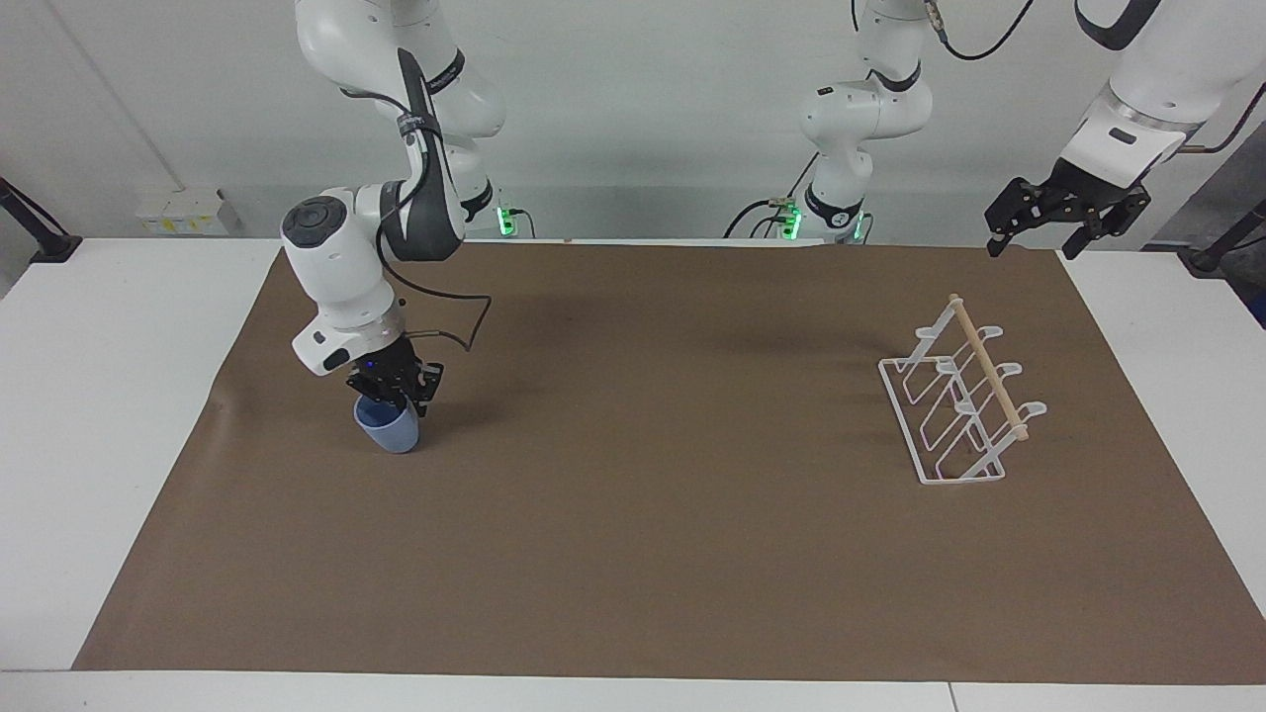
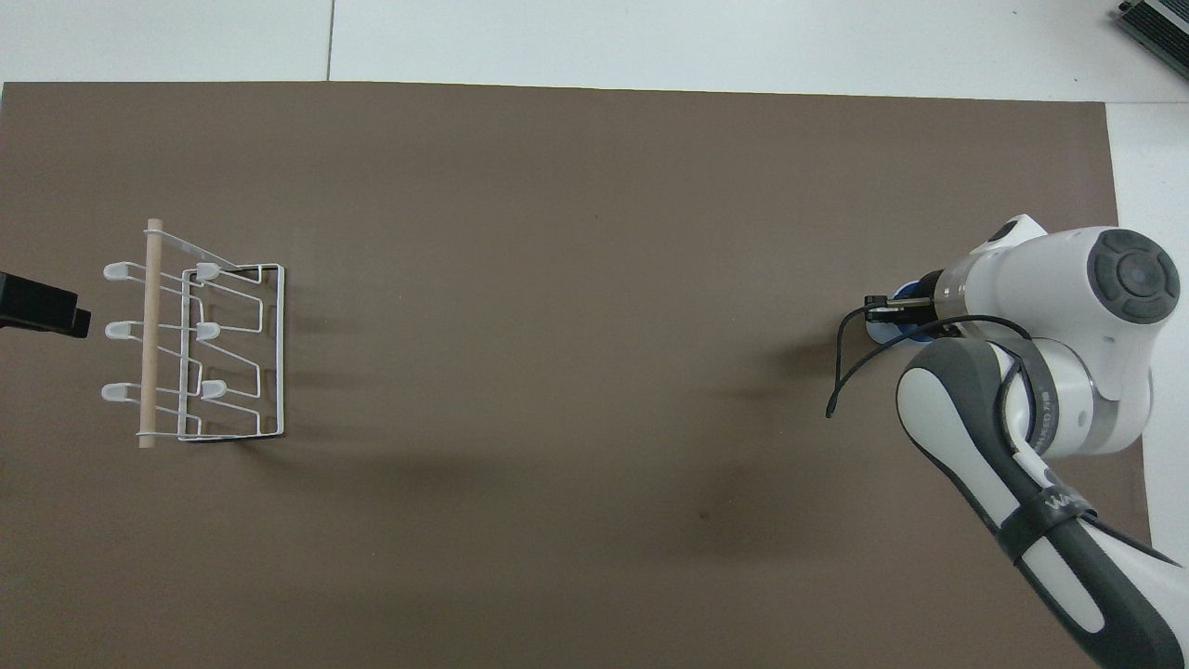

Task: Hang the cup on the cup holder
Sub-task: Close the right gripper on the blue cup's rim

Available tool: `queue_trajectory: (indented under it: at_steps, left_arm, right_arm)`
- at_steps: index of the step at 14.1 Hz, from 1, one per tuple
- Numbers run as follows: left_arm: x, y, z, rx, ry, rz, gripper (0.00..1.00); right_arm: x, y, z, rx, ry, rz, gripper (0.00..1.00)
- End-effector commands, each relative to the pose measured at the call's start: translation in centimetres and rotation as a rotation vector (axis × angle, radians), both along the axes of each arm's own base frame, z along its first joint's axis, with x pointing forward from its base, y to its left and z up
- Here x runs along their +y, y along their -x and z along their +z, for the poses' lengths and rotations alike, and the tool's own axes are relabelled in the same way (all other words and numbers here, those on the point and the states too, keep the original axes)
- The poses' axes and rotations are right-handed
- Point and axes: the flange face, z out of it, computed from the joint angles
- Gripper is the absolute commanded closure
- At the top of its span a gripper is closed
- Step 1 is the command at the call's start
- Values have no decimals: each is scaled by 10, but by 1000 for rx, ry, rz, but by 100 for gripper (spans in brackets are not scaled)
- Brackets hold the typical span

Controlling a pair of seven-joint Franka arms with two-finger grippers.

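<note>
The light-blue cup (image 1: pixel 390 431) stands upright on the brown mat toward the right arm's end of the table. My right gripper (image 1: pixel 398 396) reaches down onto it with its fingers closed on the cup's rim. In the overhead view the arm hides most of the cup (image 2: pixel 916 338), and only the tip of the right gripper (image 2: pixel 890 307) shows. The white wire cup holder (image 1: pixel 989 368) with its wooden dowel stands toward the left arm's end and also shows in the overhead view (image 2: pixel 149 334). My left gripper (image 1: pixel 1064 214) hangs open and empty in the air, above the mat's edge beside the holder.
The brown mat (image 1: pixel 653 494) covers most of the white table (image 1: pixel 99 396). A black cable (image 1: pixel 465 318) loops from the right arm's wrist just above the mat. The arms' bases stand along the table's edge.
</note>
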Motion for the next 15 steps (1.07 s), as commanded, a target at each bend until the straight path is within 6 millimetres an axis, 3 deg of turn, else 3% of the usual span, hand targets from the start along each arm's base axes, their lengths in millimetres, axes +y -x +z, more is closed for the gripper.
queue_trajectory:
  at_steps: [1, 9, 15]
  left_arm:
    - [-24, 14, -10, -14, -11, -44, 0]
    - [-21, 17, -14, -13, -13, -42, 0]
    - [-24, 14, -13, -37, -12, -47, 0]
  right_arm:
    - [-3, 1, -2, -10, -5, -10, 100]
    - [-6, -4, 1, -7, -5, -11, 100]
    - [-11, -15, 30, 13, 2, 0, 100]
